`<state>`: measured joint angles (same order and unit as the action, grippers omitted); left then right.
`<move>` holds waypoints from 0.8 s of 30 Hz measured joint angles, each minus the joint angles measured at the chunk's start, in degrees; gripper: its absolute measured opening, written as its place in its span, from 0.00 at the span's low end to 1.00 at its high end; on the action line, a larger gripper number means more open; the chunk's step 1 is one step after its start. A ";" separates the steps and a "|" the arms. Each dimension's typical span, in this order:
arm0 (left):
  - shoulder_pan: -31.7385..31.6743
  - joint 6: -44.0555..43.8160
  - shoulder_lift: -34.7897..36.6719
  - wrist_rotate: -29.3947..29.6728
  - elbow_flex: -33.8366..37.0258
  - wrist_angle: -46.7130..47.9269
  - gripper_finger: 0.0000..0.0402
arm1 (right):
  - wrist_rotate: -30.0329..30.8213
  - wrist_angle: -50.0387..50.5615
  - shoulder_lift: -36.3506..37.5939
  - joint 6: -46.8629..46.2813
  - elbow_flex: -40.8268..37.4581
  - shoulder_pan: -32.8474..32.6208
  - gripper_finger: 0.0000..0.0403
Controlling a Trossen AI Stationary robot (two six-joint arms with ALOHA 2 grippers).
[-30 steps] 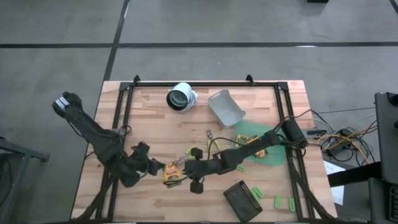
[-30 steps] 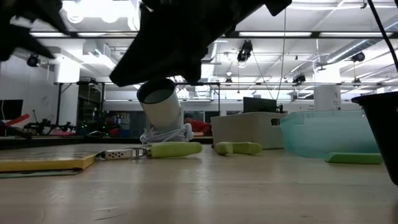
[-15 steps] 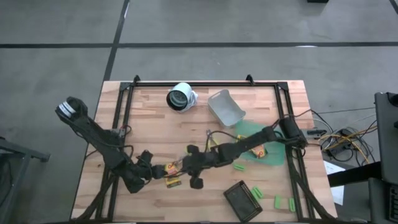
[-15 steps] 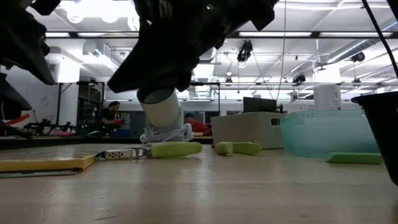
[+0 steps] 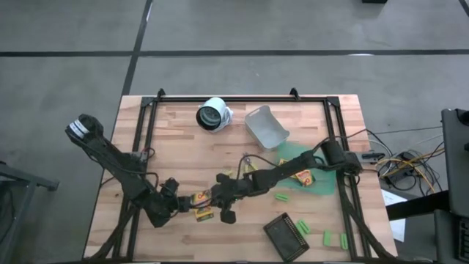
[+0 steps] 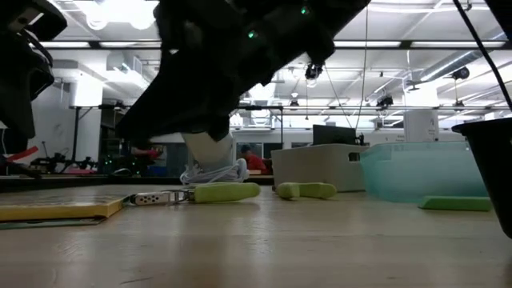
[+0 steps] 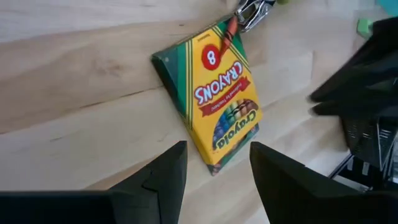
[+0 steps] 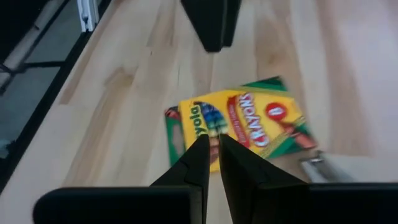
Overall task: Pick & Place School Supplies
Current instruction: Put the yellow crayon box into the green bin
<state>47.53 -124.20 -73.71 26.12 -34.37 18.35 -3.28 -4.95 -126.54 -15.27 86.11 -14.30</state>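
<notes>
The crayon pack [image 7: 219,98] (yellow, with green edges and red lettering) lies flat on the wooden tabletop [image 5: 183,150], toward its front edge and left of centre. In the high view the crayon pack [image 5: 202,204] sits directly between the two grippers. A yellow-handled scissor tool [image 6: 196,193] lies on the tabletop just behind it, its metal tip close to the pack's corner. Further green blocks [image 5: 282,196] lie to the right, some near the dark tray [image 5: 284,233] at the front right edge.

A grey bin [image 5: 266,126] and a white cylinder [image 5: 212,114] stand toward the rear edge; a green bin [image 5: 308,169] rests near the right frame rail. The front left portion of the tabletop is bare wood. Beyond the tabletop, the low view shows a workshop with ceiling lights and shelving.

The left gripper [image 7: 212,168] hovers low just beside the pack on its left, fingers spread apart with nothing between them. The left arm reaches in from the left edge, bent at the elbow. The right gripper [image 8: 209,163] hangs above the pack's near edge, fingers drawn almost together and holding nothing. The right arm stretches diagonally across from the right rail.
</notes>
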 joint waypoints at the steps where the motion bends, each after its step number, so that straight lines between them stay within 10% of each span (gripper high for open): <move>1: 0.00 0.09 0.00 0.05 0.00 0.10 0.45 | -0.01 0.03 -0.77 -0.42 0.48 -0.05 0.08; 24: 0.15 0.87 -0.13 2.40 8.89 -12.81 0.45 | 0.42 0.08 -4.27 -0.64 4.63 1.73 0.08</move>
<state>47.68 -123.33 -73.84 28.51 -25.48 5.54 -2.85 -4.86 -130.80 -15.92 90.74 -12.57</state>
